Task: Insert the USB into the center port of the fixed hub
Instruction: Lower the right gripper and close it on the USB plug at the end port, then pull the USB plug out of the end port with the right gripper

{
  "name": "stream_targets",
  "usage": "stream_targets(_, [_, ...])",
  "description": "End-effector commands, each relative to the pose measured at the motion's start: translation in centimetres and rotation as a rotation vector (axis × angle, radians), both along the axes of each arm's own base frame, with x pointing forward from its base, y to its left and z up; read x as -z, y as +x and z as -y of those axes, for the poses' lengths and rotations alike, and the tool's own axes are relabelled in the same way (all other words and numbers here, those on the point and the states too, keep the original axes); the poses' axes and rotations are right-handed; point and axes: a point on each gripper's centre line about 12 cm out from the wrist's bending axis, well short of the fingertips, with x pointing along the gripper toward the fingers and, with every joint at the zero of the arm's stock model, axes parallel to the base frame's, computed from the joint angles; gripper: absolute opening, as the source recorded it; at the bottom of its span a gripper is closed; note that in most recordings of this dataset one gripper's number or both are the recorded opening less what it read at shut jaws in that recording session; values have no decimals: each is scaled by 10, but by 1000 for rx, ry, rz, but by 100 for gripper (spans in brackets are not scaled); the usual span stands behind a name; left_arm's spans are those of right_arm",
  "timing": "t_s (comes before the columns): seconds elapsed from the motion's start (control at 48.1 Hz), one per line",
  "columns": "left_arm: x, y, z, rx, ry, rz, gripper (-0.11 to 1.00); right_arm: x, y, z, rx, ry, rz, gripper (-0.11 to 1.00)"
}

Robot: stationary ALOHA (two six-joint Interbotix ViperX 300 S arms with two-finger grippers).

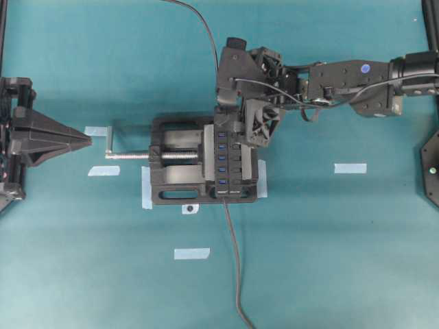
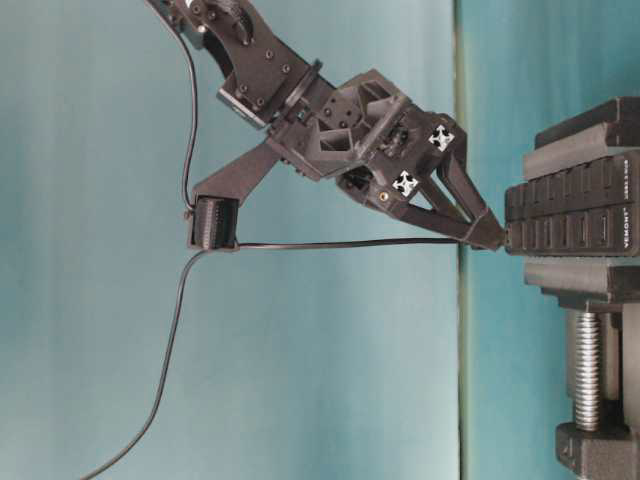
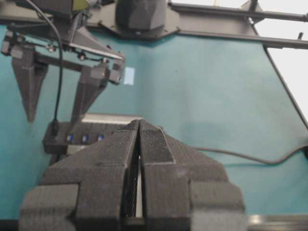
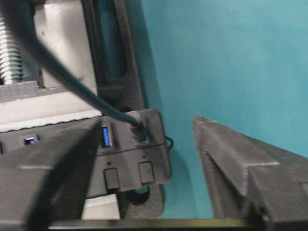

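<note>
My right arm reaches in from the right edge of the overhead view, wrist bent down over the far end of the fixed hub (image 1: 228,164). My right gripper (image 4: 144,159) stands with its fingers spread, straddling that end and gripping nothing. The USB (image 4: 138,129) sits plugged into the endmost port, not the center port (image 1: 222,159). The hub is clamped in the vise (image 1: 175,175). My left gripper (image 3: 139,144) rests pressed together, well apart at the table's left.
</note>
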Motion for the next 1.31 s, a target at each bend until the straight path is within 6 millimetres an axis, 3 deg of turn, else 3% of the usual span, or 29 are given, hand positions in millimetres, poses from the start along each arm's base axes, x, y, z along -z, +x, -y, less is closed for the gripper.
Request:
stream_targets(0.0, [-7,2,0,-1,0,17,0,-13,7,-3,-12,-8,42,70])
stream_targets(0.374, [-7,2,0,-1,0,17,0,-15,6,-12,-28,-5,43,23])
stream_targets(0.519, [-6,2,0,-1,0,15,0,-21,7,-12,-26,-6,58,12])
stream_targets(1.122, [-8,2,0,0,-2,20,0,-24,7,-12,-26,-6,63,10])
stream_targets(1.288, [-8,2,0,-1,-2,21,0,-35,5,-13,-24,-6,90,10])
